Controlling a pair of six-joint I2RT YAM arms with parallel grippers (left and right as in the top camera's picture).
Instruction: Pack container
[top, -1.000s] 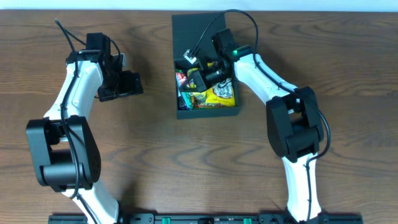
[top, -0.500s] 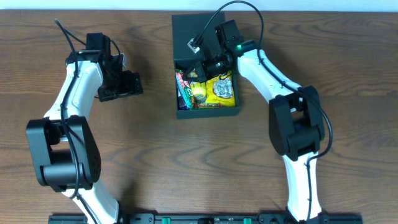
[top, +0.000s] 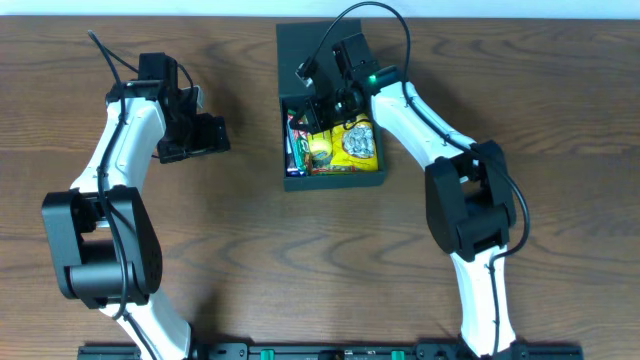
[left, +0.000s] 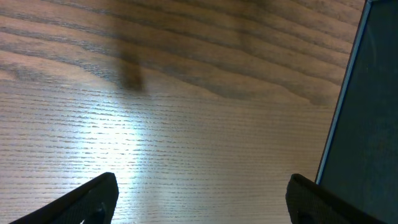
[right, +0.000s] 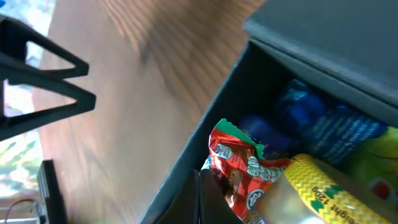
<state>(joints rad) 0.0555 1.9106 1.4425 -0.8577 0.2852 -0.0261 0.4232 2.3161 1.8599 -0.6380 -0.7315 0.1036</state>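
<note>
Container (top: 335, 181) sits upper centre on the counter (top: 250, 250), looks light stiff card, likely crushable, best gripped at a side wall; right fingers (top: 320, 100) closed, empty, above its packets (top: 355, 145); left fingers (left: 93, 199) wide apart, empty.

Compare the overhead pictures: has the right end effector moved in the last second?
Yes. Against the container, which stays put, the right end effector has shifted from above the packets toward the lid end.
</note>
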